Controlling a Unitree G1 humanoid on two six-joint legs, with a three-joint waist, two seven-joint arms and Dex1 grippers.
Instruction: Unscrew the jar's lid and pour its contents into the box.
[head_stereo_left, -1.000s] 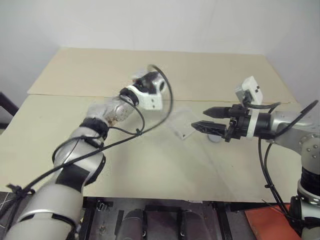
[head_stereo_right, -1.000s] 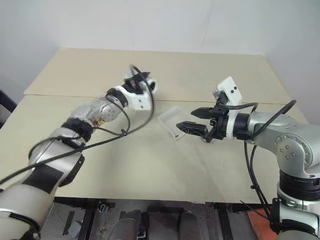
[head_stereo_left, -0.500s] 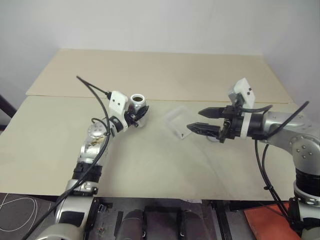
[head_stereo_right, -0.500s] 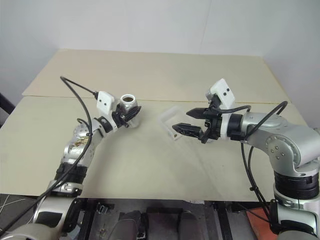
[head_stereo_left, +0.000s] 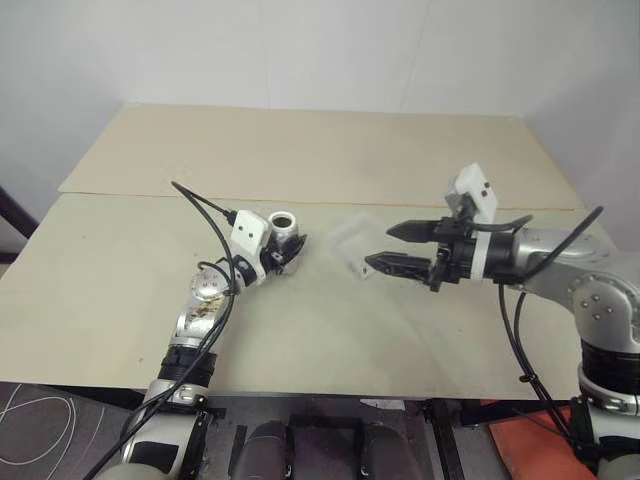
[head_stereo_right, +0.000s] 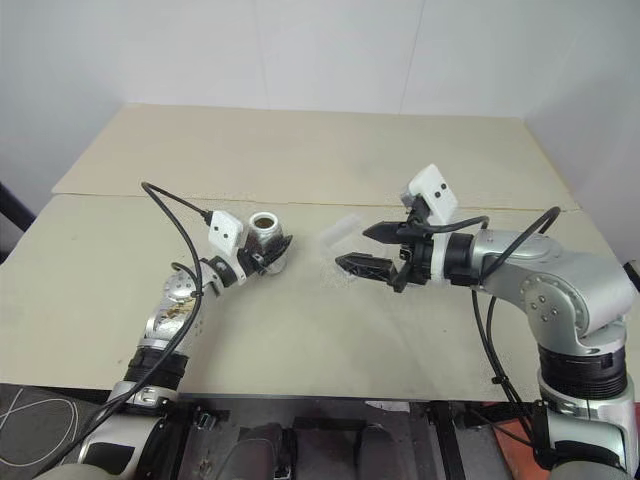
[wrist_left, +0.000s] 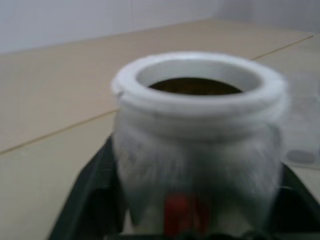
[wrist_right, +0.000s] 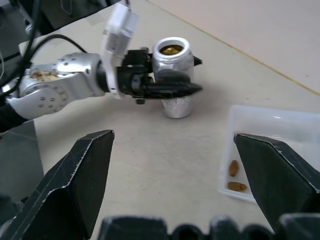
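Jar (head_stereo_left: 284, 232): upright on the tabletop (head_stereo_left: 120, 270), left of the box (wrist_right: 270, 131); a second ago it was raised and tipped. Lid off.
Left gripper (head_stereo_left: 291, 250): fingers loosening around the jar.
Right gripper (head_stereo_left: 388, 248): fingers apart, empty.
Box: two brown pieces (wrist_right: 235, 176) inside; pour judged done.

A pale beige matte counter (head_stereo_left: 330, 330) is stretching toward a plain white wall (head_stereo_left: 330, 50) at the far side. A thin seam (head_stereo_left: 150, 196) is running across it from left to right, under soft, even light.
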